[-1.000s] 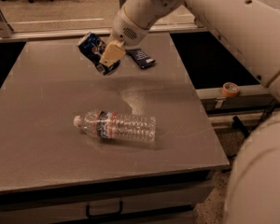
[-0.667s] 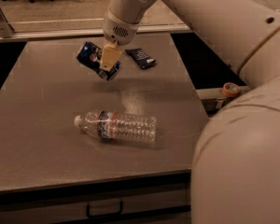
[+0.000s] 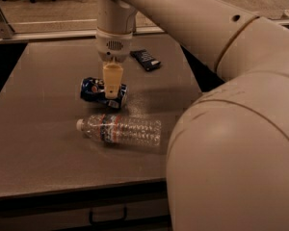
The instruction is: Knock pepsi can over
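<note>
Dark-blue metal: the pepsi can (image 3: 90,89) is on its side at mid-table (image 3: 33,158), silver end pointing right, just behind the lying water bottle (image 3: 123,130) and apart from it. The gripper (image 3: 112,93) comes straight down over the can. One tan finger (image 3: 112,77) crosses the can's front and the other is hidden behind, but the fingers are opening around the can. I cannot tell if the can's weight is on the table yet. A dark snack packet (image 3: 145,59) lies well behind.

Judgement: the tipping is done and the release is under way. Finish opening to free the can, then lift straight up. A sideways drag could roll it into the bottle.
</note>
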